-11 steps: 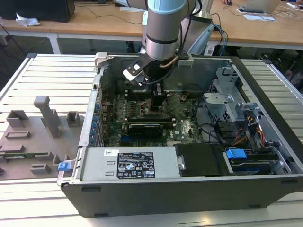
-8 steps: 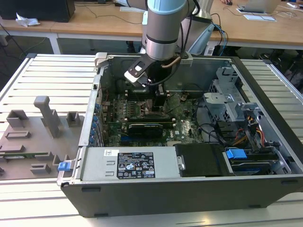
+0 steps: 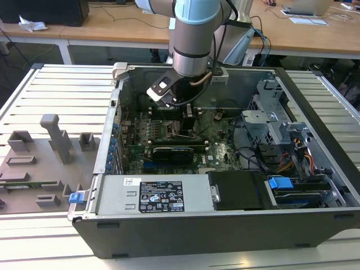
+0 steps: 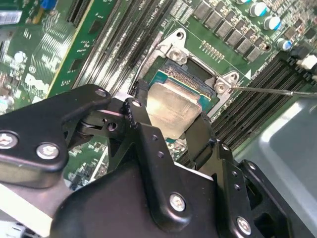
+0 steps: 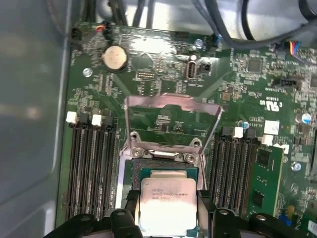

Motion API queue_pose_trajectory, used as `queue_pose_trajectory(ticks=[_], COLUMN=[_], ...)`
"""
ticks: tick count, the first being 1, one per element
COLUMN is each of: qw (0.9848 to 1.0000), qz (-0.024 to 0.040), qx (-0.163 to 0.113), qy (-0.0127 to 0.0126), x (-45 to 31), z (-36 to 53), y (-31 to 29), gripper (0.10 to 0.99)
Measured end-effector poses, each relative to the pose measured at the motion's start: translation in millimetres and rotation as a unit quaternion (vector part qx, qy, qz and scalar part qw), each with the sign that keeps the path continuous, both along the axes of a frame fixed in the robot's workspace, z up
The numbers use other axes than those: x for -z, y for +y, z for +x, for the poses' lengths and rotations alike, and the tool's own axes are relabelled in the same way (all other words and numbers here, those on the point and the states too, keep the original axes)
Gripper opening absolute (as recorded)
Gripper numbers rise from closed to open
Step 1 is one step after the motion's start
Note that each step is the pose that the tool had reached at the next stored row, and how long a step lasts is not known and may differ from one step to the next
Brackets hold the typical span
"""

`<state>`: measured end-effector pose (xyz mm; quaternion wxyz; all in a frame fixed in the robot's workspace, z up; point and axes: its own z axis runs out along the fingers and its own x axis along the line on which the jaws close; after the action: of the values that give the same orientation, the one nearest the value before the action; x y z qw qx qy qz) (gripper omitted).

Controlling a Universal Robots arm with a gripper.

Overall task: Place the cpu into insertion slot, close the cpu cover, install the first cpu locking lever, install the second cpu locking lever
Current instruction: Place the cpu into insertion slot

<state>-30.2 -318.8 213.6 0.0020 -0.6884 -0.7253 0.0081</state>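
Observation:
My gripper point(image 3: 188, 115) reaches down into the open computer case, over the green motherboard. The cpu point(image 5: 168, 206), a flat square chip with a silver top, sits between my black fingers point(image 5: 130, 204), which are shut on its two sides. It is at the insertion slot point(image 4: 195, 68), whose dark frame shows around the chip's edge point(image 4: 173, 106); I cannot tell whether it is seated. The cpu cover point(image 5: 168, 101), a thin silver frame, stands raised on its hinge just past the slot. A thin metal lever rod point(image 4: 277, 91) sticks out beside the slot.
Long black memory slots point(image 5: 91, 168) flank the slot on both sides. A black graphics card point(image 3: 171, 153) lies nearer the case front, behind the power supply point(image 3: 152, 194). The drive cage point(image 3: 275, 121) and cables fill the exterior view's right. Grey fixtures point(image 3: 53, 140) stand on the table outside.

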Motion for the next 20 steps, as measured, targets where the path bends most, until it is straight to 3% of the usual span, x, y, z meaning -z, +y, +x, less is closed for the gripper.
queue_pose_trajectory(ticks=[5,20], qw=[0.9999,0.9998], qz=[0.004,0.0039], qx=[0.009,0.019], qy=[0.0,0.0001], x=[4.0,14.0], z=[0.1,-1.1], y=[3.9,3.8], gripper=[0.545,0.545])
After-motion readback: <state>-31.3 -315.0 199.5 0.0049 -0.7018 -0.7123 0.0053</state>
